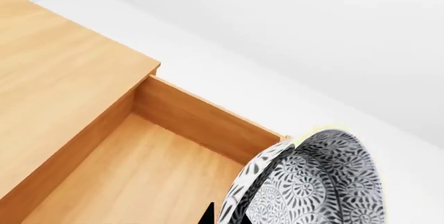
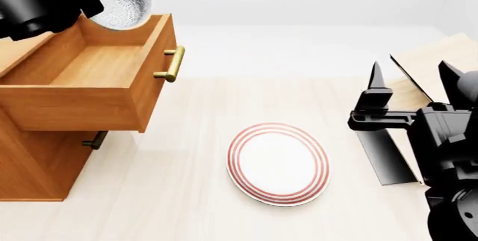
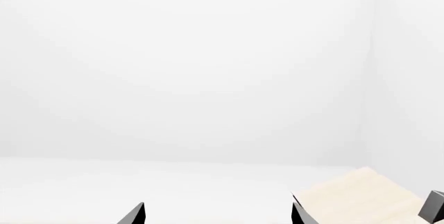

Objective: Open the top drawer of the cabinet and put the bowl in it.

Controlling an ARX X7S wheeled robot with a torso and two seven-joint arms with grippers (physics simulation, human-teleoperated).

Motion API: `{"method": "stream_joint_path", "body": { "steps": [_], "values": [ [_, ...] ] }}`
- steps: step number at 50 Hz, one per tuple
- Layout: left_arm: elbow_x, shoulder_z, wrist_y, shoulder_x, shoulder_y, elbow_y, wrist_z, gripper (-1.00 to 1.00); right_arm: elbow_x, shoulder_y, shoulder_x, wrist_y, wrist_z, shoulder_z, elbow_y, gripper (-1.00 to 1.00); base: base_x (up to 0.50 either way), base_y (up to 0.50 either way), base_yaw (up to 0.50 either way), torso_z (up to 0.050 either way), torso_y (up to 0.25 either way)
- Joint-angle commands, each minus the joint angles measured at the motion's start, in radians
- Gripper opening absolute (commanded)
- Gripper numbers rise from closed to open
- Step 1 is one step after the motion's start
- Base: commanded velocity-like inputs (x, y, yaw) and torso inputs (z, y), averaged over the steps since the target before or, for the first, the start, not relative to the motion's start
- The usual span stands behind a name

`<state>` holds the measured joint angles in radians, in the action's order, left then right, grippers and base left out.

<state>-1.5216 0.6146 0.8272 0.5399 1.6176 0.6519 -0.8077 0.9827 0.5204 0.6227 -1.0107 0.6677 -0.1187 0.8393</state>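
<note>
Cabinet (image 2: 30, 157) stands at the table's (image 2: 187, 207) left; top drawer (image 2: 97, 65) pulled fully out, interior bare.

Bowl (image 2: 120, 0) tilted on edge over the drawer's far wall, held by left fingers (image 1: 208, 214), closed on its rim. Released here, it may clip the wall and fall outside.

Right fingers (image 2: 411, 76) spread, empty, near the plate (image 2: 278, 162).

No readable text, label, brand, number or sign appears on anything in these views.
</note>
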Motion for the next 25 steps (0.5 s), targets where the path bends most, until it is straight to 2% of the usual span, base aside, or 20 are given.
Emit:
{"method": "stream_joint_path", "body": {
  "steps": [1, 25],
  "values": [
    [0.058, 0.012, -0.051, -0.023, 0.012, 0.113, 0.043, -1.00, -0.020, -0.008, -0.001, 0.016, -0.008, 0.015, -0.012, 1.00, 0.00, 0.00, 0.00, 0.000, 0.000],
    [0.090, 0.011, -0.122, -0.015, -0.046, 0.199, 0.054, -1.00, -0.043, -0.015, -0.003, 0.035, -0.012, 0.043, -0.027, 1.00, 0.00, 0.00, 0.00, 0.000, 0.000]
  ]
}}
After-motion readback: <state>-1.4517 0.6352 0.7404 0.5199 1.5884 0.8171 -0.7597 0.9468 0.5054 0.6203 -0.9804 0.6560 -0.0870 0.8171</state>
